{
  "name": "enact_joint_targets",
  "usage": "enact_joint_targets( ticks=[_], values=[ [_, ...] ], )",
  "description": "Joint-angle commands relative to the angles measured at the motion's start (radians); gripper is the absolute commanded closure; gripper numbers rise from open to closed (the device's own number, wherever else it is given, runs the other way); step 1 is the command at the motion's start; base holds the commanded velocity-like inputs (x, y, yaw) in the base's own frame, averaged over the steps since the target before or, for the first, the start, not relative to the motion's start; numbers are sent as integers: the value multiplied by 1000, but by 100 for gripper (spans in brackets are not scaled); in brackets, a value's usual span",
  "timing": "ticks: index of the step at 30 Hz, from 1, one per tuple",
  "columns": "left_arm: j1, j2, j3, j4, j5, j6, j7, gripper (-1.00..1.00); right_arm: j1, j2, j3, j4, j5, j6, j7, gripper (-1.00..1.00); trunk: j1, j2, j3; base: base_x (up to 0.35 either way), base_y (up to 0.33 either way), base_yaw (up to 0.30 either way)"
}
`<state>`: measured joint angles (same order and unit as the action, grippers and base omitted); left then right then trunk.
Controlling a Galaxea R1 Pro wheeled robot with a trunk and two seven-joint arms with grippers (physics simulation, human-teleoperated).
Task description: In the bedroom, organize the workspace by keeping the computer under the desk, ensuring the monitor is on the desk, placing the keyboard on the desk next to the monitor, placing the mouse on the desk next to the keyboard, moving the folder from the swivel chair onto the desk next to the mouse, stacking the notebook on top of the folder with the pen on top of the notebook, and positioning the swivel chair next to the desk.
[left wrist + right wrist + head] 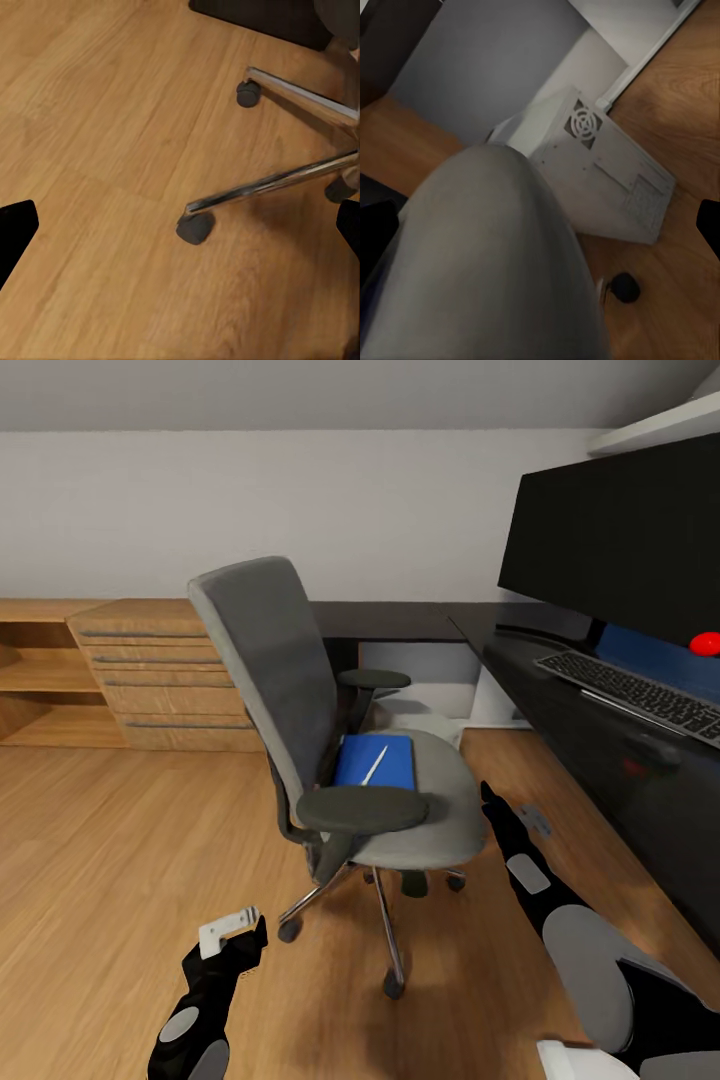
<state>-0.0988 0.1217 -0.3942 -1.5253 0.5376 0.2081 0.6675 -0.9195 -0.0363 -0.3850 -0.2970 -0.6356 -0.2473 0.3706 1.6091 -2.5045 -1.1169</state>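
Observation:
The grey swivel chair (330, 760) stands on the wood floor, left of the black desk (540, 680). On its seat lies the blue folder (392, 765) with the white pen (374, 765) across it. The monitor (620, 530) and keyboard (640, 695) are on the desk, and a small dark rounded shape (655, 748) near the desk's front edge looks like the mouse. The light-grey computer (600, 172) sits on the floor by the wall. My left gripper (235, 935) (180, 232) hangs open over the floor by the chair's chrome legs (270, 184). My right gripper (490, 800) (540, 232) is open, close beside the seat edge (495, 255).
A light wooden chest with bar handles (160, 670) and an open shelf unit (40, 680) line the far wall at left. A red rounded object (706, 644) lies on the desk behind the keyboard. A white shelf (660, 425) hangs above the monitor. Open floor (110, 840) spreads left of the chair.

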Motion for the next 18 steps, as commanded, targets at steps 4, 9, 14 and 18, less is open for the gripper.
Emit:
enact_joint_targets(
  ticks=[4, 9, 14, 18],
  values=[
    [-1, 1, -3, -1, 4, 4, 8, -100, -1, 0, -2, 4, -11, 2, 8, -100, 0, 0, -1, 304, 0, -1],
    [-1, 1, -2, -1, 4, 4, 9, -100, -1, 0, -3, 5, -12, 10, 6, -100, 0, 0, -1, 143, 0, 0],
    [-1, 1, -2, -1, 4, 4, 10, -100, -1, 1, -3, 6, -12, 32, 6, -100, 0, 0, -1, 40, 0, 0],
    [-1, 1, -2, -1, 5, 4, 10, -100, -1, 3, -3, 9, -15, 84, 5, -100, 0, 0, -1, 11, 0, 0]
  ],
)
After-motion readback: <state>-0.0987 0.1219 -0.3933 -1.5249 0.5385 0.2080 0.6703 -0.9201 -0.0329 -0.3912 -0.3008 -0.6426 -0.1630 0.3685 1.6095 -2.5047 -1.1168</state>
